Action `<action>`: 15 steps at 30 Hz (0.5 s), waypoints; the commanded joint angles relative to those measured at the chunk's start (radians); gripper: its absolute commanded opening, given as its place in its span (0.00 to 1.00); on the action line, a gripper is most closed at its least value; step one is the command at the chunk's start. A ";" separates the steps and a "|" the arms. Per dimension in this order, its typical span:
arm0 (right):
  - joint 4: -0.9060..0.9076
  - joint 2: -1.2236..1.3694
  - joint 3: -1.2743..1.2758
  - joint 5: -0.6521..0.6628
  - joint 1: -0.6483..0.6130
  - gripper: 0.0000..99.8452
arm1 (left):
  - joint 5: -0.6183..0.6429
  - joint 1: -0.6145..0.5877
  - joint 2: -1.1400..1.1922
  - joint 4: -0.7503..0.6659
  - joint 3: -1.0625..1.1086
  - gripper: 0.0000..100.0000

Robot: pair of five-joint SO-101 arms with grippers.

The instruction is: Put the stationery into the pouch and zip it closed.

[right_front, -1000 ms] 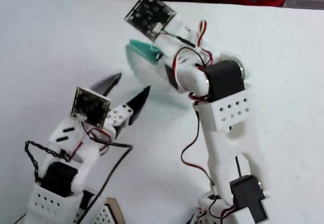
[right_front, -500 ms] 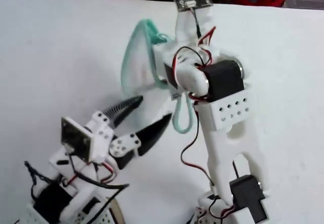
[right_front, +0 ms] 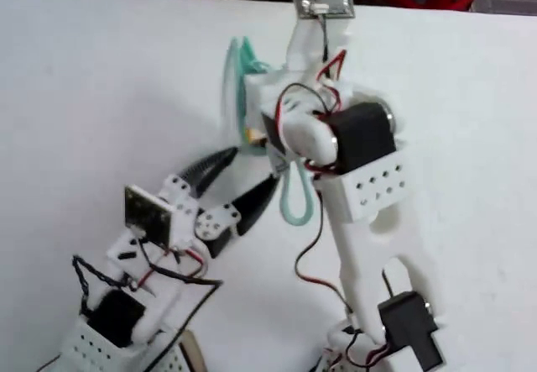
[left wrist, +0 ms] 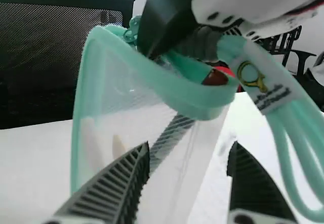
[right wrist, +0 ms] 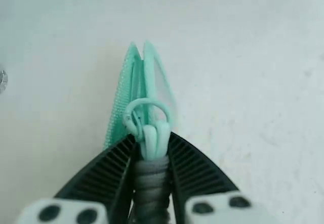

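The right gripper (right wrist: 151, 139) is clamped on the zip end of the pouch (right_front: 238, 82), a mint-green mesh one, holding it on edge over the white table (right_front: 92, 78). Its strap loop (right_front: 295, 202) dangles below. The left gripper (right_front: 252, 169) sits just beside the pouch, jaws spread wide.

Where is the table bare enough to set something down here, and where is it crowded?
Bare table lies left of the pouch, and again right of the right arm. Crowded: the middle, where the right gripper holds the pouch and the open left gripper sits close beside it.
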 commanded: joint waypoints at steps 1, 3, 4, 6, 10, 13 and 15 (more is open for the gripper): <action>0.013 -0.010 -0.061 -0.009 -0.028 0.02 | 0.008 -0.010 -0.007 -0.068 0.023 0.25; 0.024 -0.018 -0.061 -0.009 -0.031 0.02 | 0.008 -0.012 -0.007 -0.086 0.040 0.25; 0.033 -0.019 -0.061 -0.009 -0.031 0.02 | 0.006 -0.012 -0.007 -0.092 0.046 0.25; 0.053 -0.016 -0.077 -0.009 -0.022 0.02 | 0.012 -0.035 -0.007 -0.092 0.049 0.25; 0.093 -0.015 -0.118 -0.009 0.005 0.02 | 0.014 -0.108 -0.007 -0.092 0.049 0.25; 0.114 -0.013 -0.144 -0.006 0.031 0.02 | 0.014 -0.153 -0.007 -0.091 0.049 0.23; 0.131 -0.008 -0.138 -0.005 0.042 0.02 | 0.014 -0.168 -0.007 -0.091 0.049 0.23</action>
